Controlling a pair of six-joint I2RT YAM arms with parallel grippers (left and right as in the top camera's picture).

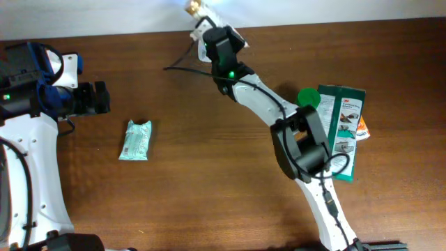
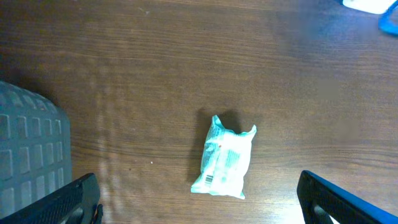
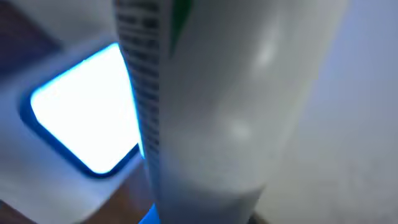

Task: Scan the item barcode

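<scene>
Overhead, the right hand (image 1: 208,29) is clenched at the far edge of the desk (image 1: 209,174). The left hand (image 1: 103,97) hangs released near a teal packet (image 1: 135,140). In the left wrist view, that packet lies flat on the desk. In the right wrist view, the white tube (image 3: 211,112), seemingly gripped, sits just before the glowing scanner window (image 3: 81,124). Its printed stripe should be turned squarely toward the light. The tube is smooth, glossy and green-marked.

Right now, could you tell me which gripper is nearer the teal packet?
Left. The left gripper hovers open just beside the teal packet; the right gripper, shut on a white tube, is far away at the back.
</scene>
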